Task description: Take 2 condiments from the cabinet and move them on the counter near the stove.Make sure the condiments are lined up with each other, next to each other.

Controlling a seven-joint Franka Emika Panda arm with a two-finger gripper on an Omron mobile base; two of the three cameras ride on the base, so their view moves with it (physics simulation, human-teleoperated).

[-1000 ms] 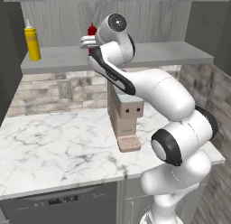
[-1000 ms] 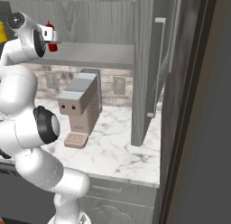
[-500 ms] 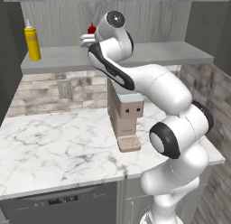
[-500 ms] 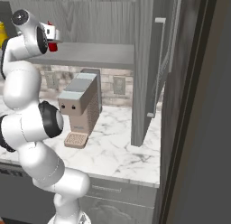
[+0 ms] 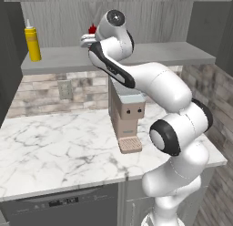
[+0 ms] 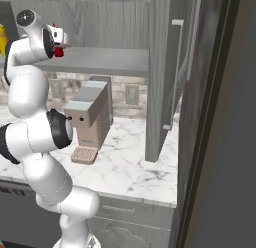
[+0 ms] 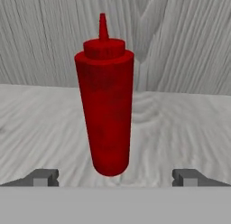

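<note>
The hand (image 7: 115, 177) is raised up to the shelf (image 5: 150, 54) of the grey wall cabinet (image 5: 136, 13), and its two fingers stand wide apart, with nothing between them. In the hand view the red bottle (image 7: 104, 108) stands upright on the pale shelf board, in the middle, just ahead of the two dark fingertips (image 7: 44, 177), one to each side of it. The fingers do not touch the bottle; it is a little beyond them. Behind the bottle is the wood-grain back wall of the cabinet.

In the left base view the arm reaches up and to the left, and its wrist covers most of the red bottle (image 5: 93, 29); only a small red part shows behind the wrist. In the right base view a small red part (image 6: 59, 52) also shows just beside the wrist.

The yellow bottle (image 5: 32, 40), with a white nozzle, stands upright at the left end of the same shelf, well apart from the red one. Both bottles are inside the cabinet.

Below the shelf is the white marble worktop (image 5: 59, 147). A beige coffee machine (image 5: 126, 115) stands on it against the brick wall, under the arm. In the right base view the open cabinet door (image 6: 167, 77) hangs to the right of the machine
</note>
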